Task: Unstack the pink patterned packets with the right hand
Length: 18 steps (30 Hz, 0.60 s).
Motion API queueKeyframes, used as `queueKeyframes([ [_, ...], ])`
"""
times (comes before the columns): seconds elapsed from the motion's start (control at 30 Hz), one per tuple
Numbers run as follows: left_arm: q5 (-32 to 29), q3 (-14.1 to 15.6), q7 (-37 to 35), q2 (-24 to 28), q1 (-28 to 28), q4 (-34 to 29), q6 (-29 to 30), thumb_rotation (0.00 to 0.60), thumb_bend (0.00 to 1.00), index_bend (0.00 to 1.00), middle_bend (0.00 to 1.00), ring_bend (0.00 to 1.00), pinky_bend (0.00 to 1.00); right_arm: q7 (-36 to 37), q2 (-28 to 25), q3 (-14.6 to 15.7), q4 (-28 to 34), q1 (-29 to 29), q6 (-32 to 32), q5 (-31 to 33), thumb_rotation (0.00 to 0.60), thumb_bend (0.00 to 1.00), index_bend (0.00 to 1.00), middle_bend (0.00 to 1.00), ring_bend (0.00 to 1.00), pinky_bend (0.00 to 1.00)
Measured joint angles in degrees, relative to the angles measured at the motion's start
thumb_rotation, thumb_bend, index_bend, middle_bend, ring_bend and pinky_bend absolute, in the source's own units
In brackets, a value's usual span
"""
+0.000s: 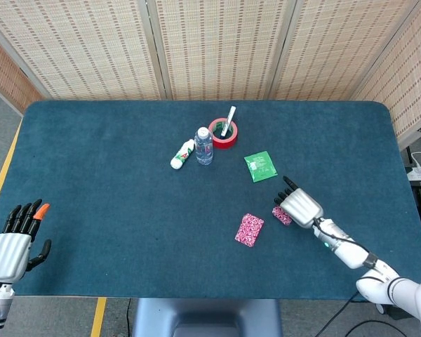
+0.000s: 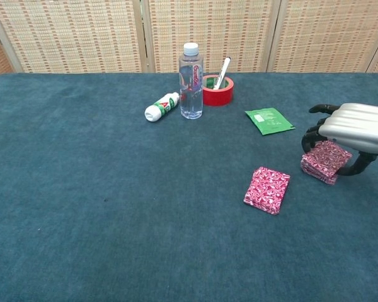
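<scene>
- Head view: the silver right hand [image 1: 299, 206] sits over a small stack of pink patterned packets [image 1: 281, 215] near the table's right side, its dark fingers curled down around them. A second small stack of pink patterned packets [image 1: 249, 229] lies flat on the dark teal felt table [image 1: 112, 175], just left of the first and apart from it. The left hand [image 1: 14, 239] is held above the table near the left edge, fingers spread and holding nothing.
- Chest view: the right hand [image 2: 349, 135] cups the stack [image 2: 325, 161], fingertips [image 2: 312, 139] against its left edge and the thumb hooked at its right edge; how many packets it grips I cannot tell.
- Risk: the grip could take several packets at once, or drag the whole stack sideways, because the packets look thin and slippery.
</scene>
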<state>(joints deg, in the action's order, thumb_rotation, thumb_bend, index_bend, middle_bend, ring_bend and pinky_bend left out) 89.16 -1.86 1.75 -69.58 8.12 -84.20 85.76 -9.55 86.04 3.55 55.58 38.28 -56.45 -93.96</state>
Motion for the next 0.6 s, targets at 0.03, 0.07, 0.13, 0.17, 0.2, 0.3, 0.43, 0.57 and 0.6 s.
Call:
queueKeyframes([
  [0.03, -0.05, 0.00, 0.05, 0.01, 0.01, -0.04, -0.08, 0.600, 0.46, 0.00, 0.00, 0.00, 0.00, -0.04, -0.06, -0.12, 0.17, -0.01, -0.11, 0.09, 0.600, 0.19, 0.65, 0.49, 0.34, 0.00],
  [0.07, -0.10, 0.00, 0.07, 0.01, 0.02, -0.11, -0.11, 0.600, 0.46, 0.00, 0.00, 0.00, 0.00, -0.06, -0.14, -0.24, 0.38, -0.02, -0.21, 0.16, 0.600, 0.19, 0.65, 0.49, 0.34, 0.00],
  [0.13, -0.16, -0.02, 0.12, 0.02, 0.04, -0.11, -0.20, 0.600, 0.46, 0.00, 0.00, 0.00, 0.00, -0.16, -0.41, -0.45, 0.92, -0.01, -0.47, 0.25, 0.600, 0.19, 0.65, 0.49, 0.35, 0.00],
  [0.17, -0.14, -0.01, 0.11, 0.02, 0.03, -0.09, -0.15, 0.600, 0.46, 0.00, 0.00, 0.00, 0.00, -0.23, -0.54, -0.50, 1.15, -0.01, -0.57, 0.25, 0.600, 0.19, 0.65, 0.49, 0.35, 0.00],
  [0.2, -0.09, 0.00, 0.08, 0.01, 0.00, -0.06, -0.09, 0.600, 0.46, 0.00, 0.00, 0.00, 0.00, -0.33, -0.70, -0.55, 1.46, 0.00, -0.69, 0.24, 0.600, 0.19, 0.65, 0.49, 0.35, 0.00],
  [0.3, -0.03, 0.02, -0.04, 0.02, -0.04, 0.04, 0.02, 0.600, 0.46, 0.00, 0.00, 0.00, 0.00, -0.65, -1.04, -0.59, 2.11, 0.01, -0.90, 0.15, 0.600, 0.19, 0.66, 0.49, 0.35, 0.00],
  [0.43, -0.04, -0.05, -0.13, -0.06, 0.08, 0.18, -0.11, 0.600, 0.46, 0.00, 0.00, 0.00, 0.00, -0.91, -1.45, -0.60, 3.06, -0.05, -1.23, 0.03, 0.600, 0.19, 0.66, 0.49, 0.35, 0.00],
  [0.57, -0.02, -0.03, -0.05, -0.08, 0.02, 0.20, 0.00, 0.600, 0.46, 0.00, 0.00, 0.00, 0.00, -1.54, -2.29, -0.25, 5.05, -0.27, -2.16, -0.71, 0.600, 0.19, 0.66, 0.50, 0.35, 0.00],
  [0.6, -0.01, -0.02, -0.01, -0.09, 0.01, 0.20, 0.00, 0.600, 0.46, 0.00, 0.00, 0.00, 0.00, -1.80, -2.68, -0.04, 6.01, -0.39, -2.60, -1.11, 0.600, 0.19, 0.66, 0.50, 0.35, 0.00],
])
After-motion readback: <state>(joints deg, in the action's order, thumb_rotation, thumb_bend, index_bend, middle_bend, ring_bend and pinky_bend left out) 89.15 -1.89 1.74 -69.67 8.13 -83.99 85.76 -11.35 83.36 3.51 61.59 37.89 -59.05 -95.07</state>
